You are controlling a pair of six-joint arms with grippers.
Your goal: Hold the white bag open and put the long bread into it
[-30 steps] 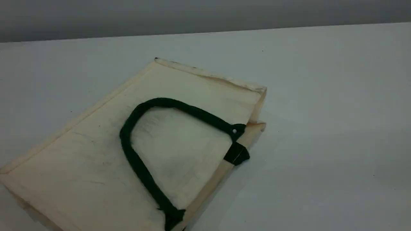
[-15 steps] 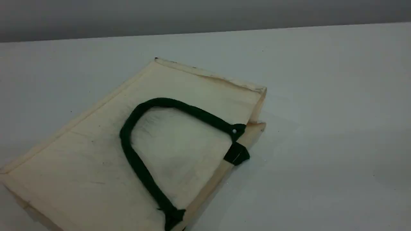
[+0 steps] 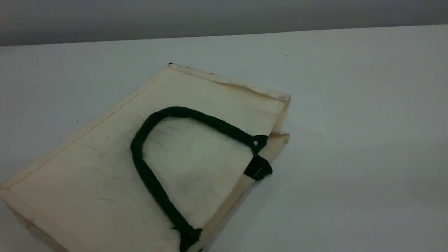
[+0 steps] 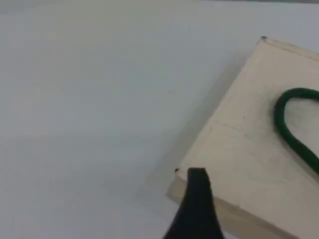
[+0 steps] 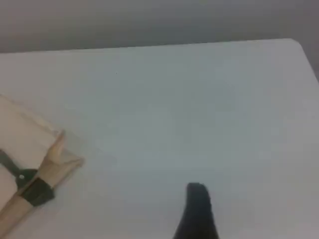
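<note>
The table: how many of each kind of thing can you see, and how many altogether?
Bags: 1, the white bag
Handles: 1, the green handle
Long bread: 0 in view
Gripper tips: 2, left gripper and right gripper
Total: 4

white bag (image 3: pixel 105 168): one
table (image 3: pixel 350 140): one
dark green rope handle (image 3: pixel 182 112): one in sight
green fabric tab (image 3: pixel 258 168): one clearly seen, at the bag's edge
metal rivet (image 3: pixel 255 142): one
dark fingertips (image 4: pixel 198 199): two, one per wrist view
</note>
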